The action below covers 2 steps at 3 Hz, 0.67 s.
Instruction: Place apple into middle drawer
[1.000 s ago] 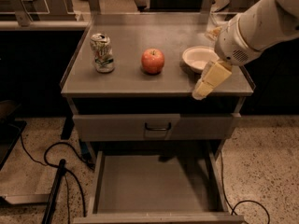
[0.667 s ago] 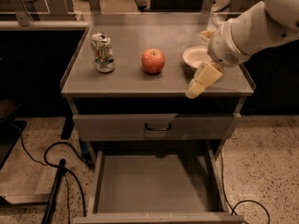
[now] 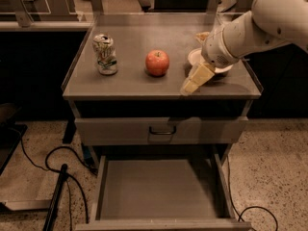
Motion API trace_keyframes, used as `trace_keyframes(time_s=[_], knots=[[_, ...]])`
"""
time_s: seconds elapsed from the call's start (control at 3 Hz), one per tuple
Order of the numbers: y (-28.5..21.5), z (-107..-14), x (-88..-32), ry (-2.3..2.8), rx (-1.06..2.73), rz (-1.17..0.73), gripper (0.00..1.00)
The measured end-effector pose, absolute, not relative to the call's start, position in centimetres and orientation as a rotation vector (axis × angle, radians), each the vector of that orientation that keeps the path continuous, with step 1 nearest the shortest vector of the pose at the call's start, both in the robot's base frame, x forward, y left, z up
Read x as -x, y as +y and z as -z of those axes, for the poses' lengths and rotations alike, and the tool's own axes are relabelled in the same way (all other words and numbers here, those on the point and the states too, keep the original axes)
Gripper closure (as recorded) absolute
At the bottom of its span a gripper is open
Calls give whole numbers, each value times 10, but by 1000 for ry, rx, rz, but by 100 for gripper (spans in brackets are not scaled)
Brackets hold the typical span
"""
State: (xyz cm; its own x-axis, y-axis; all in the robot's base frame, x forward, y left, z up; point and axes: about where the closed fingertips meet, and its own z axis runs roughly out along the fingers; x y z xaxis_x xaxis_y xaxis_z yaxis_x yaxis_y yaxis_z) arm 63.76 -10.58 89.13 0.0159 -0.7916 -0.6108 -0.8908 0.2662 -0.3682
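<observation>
The red apple (image 3: pixel 157 62) with yellowish patches stands on the grey cabinet top (image 3: pixel 130 83), near its middle. My gripper (image 3: pixel 194 80) hangs just above the top's front right part, to the right of the apple and a little nearer the front edge, apart from it. The middle drawer (image 3: pixel 159 189) is pulled open below, with a bare flat floor and low side walls. Nothing lies in it.
A crushed soda can (image 3: pixel 106 54) stands left of the apple. A cream bowl (image 3: pixel 194 57) sits at the right, partly hidden by my arm. A shut drawer front with a dark loop handle (image 3: pixel 161 129) is above the open drawer. Cables (image 3: pixel 57 162) lie on the floor at the left.
My gripper has moved left and slightly down along the front of the top, closer to the apple. The apple, can and drawer have not moved.
</observation>
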Motion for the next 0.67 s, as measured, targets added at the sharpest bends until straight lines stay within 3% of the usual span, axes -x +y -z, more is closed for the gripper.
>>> trace_keyframes(time_s=[0.67], knots=[[-85, -879, -666, 1748, 1542, -194, 0]])
